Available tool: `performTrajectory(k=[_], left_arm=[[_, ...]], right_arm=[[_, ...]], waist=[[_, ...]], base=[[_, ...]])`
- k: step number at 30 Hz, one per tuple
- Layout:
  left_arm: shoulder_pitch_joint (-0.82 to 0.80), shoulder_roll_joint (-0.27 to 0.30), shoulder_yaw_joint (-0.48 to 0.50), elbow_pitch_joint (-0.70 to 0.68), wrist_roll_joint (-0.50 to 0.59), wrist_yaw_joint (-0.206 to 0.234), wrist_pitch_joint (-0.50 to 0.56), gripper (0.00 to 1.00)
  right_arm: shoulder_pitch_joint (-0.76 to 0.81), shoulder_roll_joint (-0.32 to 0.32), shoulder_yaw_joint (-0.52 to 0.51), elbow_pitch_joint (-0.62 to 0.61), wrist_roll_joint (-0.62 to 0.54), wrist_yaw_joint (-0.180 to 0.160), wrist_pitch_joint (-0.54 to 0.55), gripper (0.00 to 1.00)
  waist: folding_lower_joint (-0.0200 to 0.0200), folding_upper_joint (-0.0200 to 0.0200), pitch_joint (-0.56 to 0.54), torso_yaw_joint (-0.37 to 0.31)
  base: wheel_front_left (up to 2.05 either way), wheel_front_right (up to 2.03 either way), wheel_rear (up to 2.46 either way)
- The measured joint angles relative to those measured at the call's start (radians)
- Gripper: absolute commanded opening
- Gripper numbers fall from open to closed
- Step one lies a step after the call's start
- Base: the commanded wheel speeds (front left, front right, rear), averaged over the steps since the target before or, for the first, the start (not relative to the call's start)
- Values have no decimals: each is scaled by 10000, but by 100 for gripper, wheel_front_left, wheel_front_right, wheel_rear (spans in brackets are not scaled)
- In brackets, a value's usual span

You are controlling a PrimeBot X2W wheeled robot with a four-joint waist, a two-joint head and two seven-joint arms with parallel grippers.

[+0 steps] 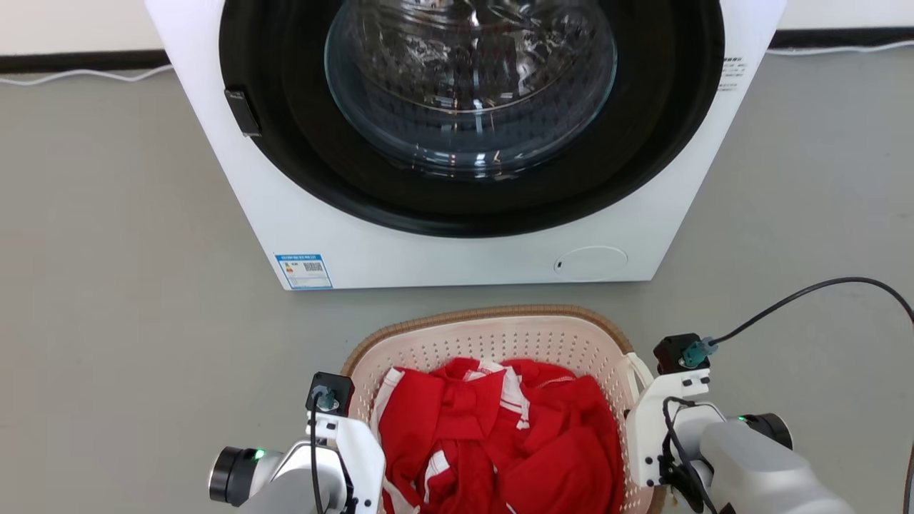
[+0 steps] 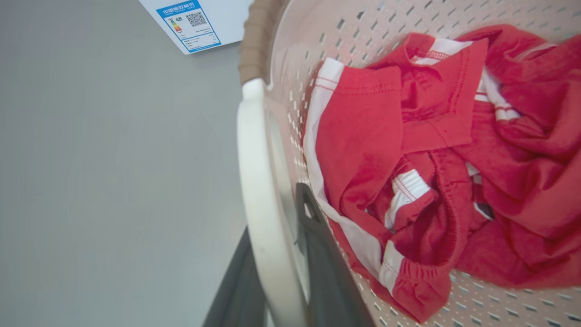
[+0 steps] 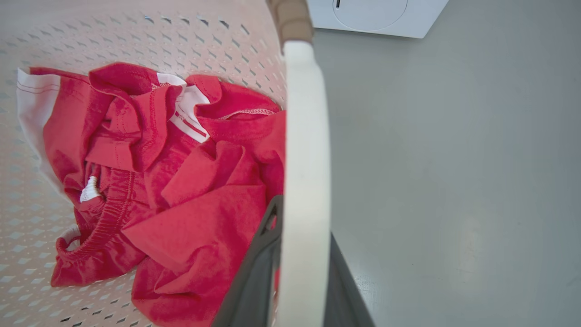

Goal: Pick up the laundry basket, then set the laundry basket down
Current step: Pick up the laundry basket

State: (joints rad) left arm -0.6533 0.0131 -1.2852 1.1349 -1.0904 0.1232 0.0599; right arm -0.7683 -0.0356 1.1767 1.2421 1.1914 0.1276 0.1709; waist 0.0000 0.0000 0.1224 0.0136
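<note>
The laundry basket (image 1: 493, 332), cream perforated plastic with a brown woven-look rim, stands in front of me in the head view, holding crumpled red and white clothes (image 1: 500, 428). My left gripper (image 2: 277, 218) has one dark finger on each side of the basket's white left loop handle (image 2: 256, 172), pressed against it. Over on the other side, my right gripper (image 3: 302, 236) clamps the white right loop handle (image 3: 304, 136) the same way. In the head view both wrists flank the basket and the fingers are hidden. Whether the basket rests on the floor cannot be told.
A large white washing machine (image 1: 457, 257) with a round black-ringed glass door stands just beyond the basket, a blue label (image 1: 303, 271) at its lower left corner. Grey floor (image 1: 107, 285) spreads to both sides. A black cable (image 1: 807, 293) arcs from my right wrist.
</note>
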Motion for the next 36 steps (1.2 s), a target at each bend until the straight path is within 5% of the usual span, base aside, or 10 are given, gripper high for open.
performTrajectory(k=[36], left_arm=[[603, -138, 13, 545, 541, -533, 1231, 0]], right_arm=[[738, 86, 326, -167, 451, 2, 1373, 0]], waist=[[0, 0, -1136, -144]], base=[[0, 0, 0]])
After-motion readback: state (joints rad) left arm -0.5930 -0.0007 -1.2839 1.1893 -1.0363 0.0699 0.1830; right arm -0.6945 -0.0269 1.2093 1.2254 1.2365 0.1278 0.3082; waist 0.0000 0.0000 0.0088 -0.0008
